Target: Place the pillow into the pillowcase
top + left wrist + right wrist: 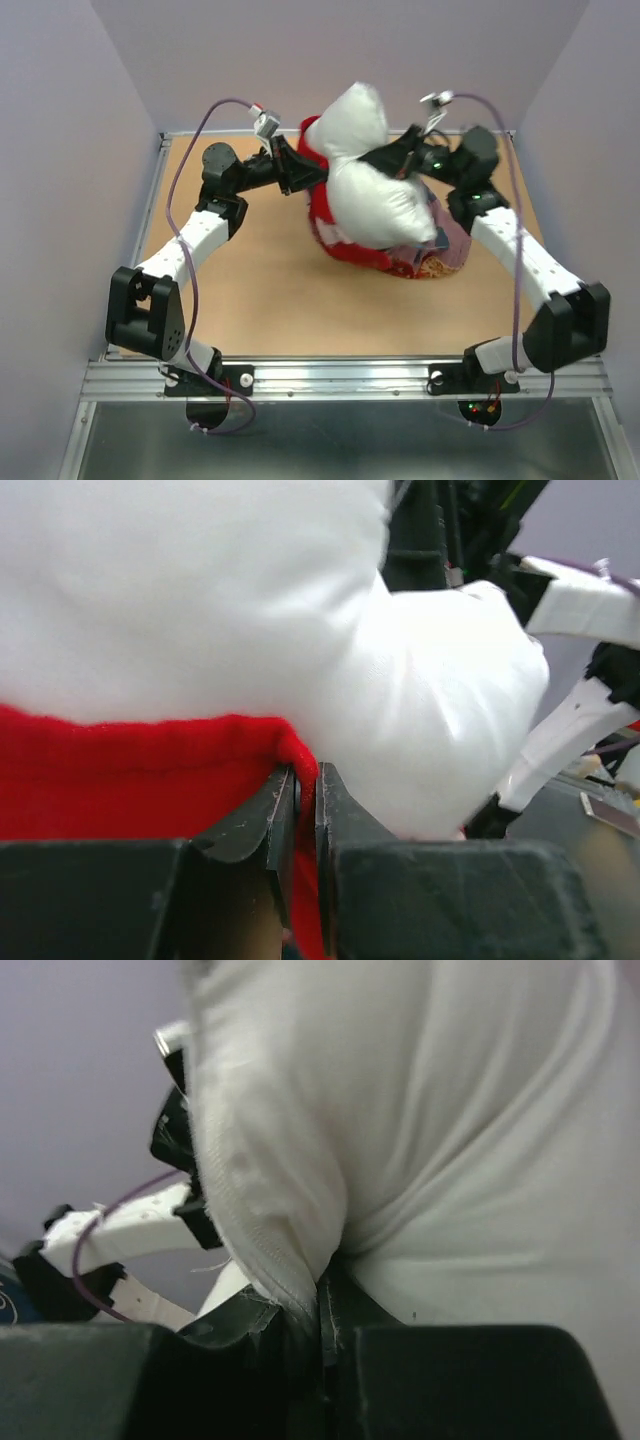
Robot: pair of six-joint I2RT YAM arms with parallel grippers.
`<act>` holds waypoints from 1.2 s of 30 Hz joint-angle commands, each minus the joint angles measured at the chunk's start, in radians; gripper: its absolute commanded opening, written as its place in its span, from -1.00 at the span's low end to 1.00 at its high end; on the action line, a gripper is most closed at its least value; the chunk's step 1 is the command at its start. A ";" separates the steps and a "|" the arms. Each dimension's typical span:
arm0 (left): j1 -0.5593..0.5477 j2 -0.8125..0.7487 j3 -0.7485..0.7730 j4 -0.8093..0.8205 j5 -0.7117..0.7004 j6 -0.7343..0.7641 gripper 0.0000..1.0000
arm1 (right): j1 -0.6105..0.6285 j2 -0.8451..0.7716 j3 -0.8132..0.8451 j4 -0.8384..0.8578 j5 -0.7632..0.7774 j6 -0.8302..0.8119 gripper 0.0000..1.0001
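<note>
Pillow [372, 175], white and plump, stands half out of a red pillowcase [322, 210] near the far middle of a wooden desk [250, 290], seen from above. The pillow is bent at its waist. Its lower part lies against the mouth of the case and its upper part bulges free above. How much is truly inside cannot be told.

The left claw [307, 780] is pressed almost together, pinching the red hem of the pillowcase, with white cushion swelling just above that hem. The right claw [322, 1305] is likewise nearly closed, nipping a gathered fold of the pillow's white cloth on its right side.

The pillow looks light, soft and springy, likely to puff back when squeezed. A pinch takes only its loose cover, not the filling, so the cloth may stretch or slip. A corner or seam would probably give a firmer hold. The pillowcase looks limp and thin, so it is best held at the hem beside the opening, keeping the mouth wide.
</note>
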 commanded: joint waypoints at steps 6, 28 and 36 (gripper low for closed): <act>0.210 -0.093 -0.035 -0.942 -0.111 0.480 -1.00 | 0.341 0.284 -0.129 -0.119 0.049 -0.291 -0.99; 0.425 -0.073 0.143 -1.351 -0.424 0.746 0.18 | 0.441 0.176 0.233 -0.582 0.489 -0.772 0.44; 0.428 -0.154 0.140 -1.229 -0.532 0.707 0.23 | 0.370 0.321 0.274 -0.601 0.905 -0.976 0.25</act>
